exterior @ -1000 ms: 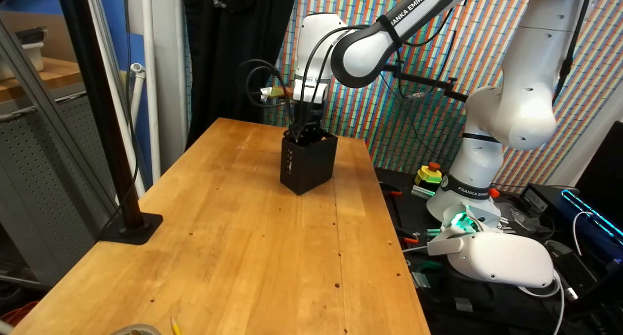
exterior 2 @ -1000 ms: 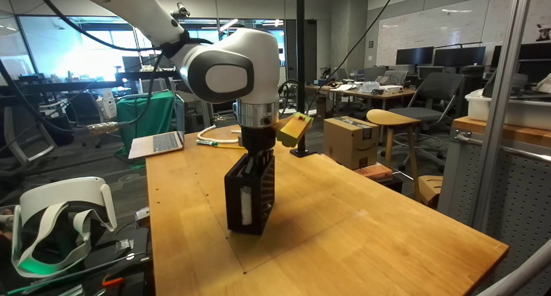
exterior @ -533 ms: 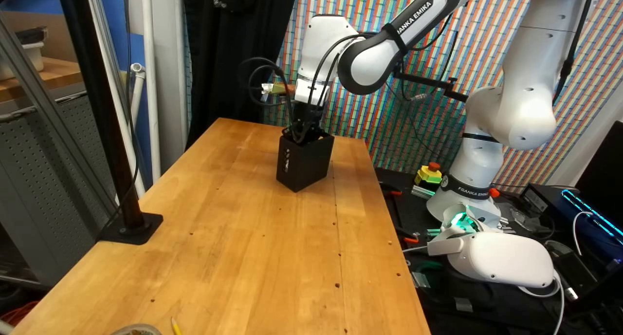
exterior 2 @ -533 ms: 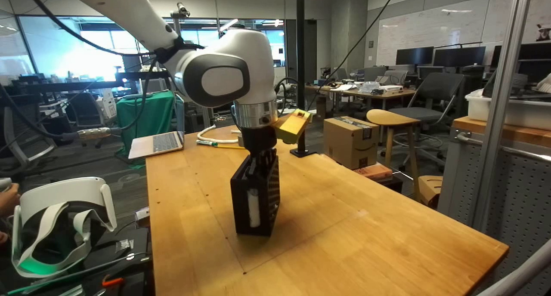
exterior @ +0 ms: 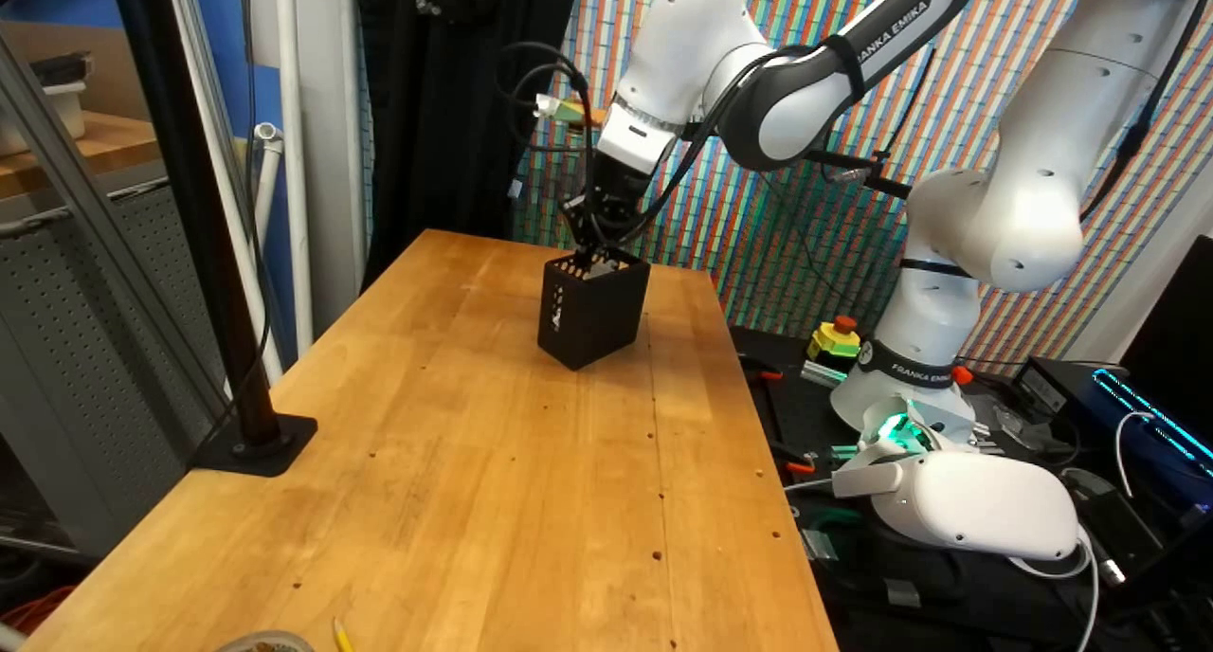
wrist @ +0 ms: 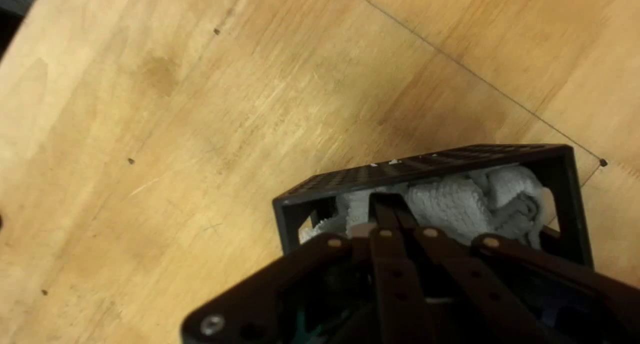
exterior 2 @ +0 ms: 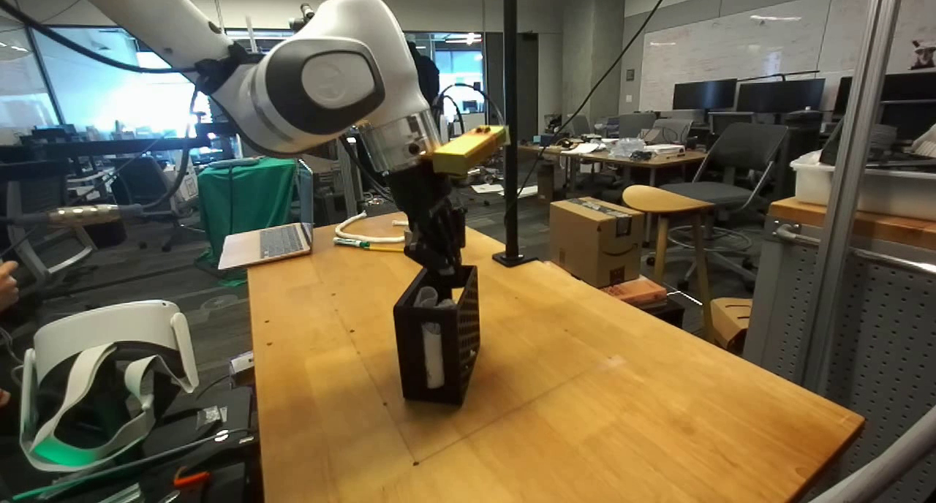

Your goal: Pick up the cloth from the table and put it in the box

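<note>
Higher and more tilted than half a second ago, the robot arm (exterior 2: 329, 79) now reaches at a slant over the table (exterior: 493, 443), a long light-brown wooden top crossed by a thin plank line. A black pole (exterior 2: 511, 123) stands at the table's edge. In an exterior view a cardboard box (exterior 2: 594, 243) sits beyond that edge, and an unfolded laptop (exterior 2: 274, 244) sits at a corner of the table. In both exterior views a white headset (exterior: 981, 505) rests off to the side, apart from the wood. The black box (exterior: 597, 316) stands upright on the table with its mouth facing up, almost exactly where it stood half a second ago. The gripper (wrist: 391, 205), which stood straighter and lower then, now leans at the mouth; its jaws are closed, the two fingers side by side. The cloth (wrist: 447, 201), white and crumpled, lies inside the black box, folded up along its length, and also shows through a slot (exterior 2: 433, 353) in the narrow wall. Whether the fingertips touch it cannot be told. Smallest is a yellow pencil (exterior: 343, 638) on the table, only partly in sight.
</note>
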`<state>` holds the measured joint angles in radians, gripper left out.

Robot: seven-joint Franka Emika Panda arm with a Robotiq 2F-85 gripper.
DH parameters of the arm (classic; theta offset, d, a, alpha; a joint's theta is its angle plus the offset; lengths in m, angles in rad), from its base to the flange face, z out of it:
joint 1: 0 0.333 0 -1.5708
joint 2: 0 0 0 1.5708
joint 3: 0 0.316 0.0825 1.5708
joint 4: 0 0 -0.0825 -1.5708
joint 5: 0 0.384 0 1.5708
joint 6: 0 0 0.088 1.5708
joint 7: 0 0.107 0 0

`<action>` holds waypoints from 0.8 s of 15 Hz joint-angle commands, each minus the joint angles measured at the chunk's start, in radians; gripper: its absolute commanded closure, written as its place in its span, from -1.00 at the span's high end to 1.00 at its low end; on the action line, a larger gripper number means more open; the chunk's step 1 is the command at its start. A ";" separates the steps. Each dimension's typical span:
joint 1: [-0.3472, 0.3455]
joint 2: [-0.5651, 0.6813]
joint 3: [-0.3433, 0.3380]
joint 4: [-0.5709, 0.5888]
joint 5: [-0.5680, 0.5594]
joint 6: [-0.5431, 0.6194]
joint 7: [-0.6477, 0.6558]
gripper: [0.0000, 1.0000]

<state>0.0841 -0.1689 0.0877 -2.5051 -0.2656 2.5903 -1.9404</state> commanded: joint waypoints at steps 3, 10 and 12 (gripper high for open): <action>0.007 -0.214 0.013 -0.062 -0.042 0.019 0.222 -0.89; 0.028 -0.220 -0.008 -0.051 -0.039 -0.005 0.261 -0.37; 0.028 -0.220 -0.008 -0.053 -0.039 -0.005 0.264 -0.38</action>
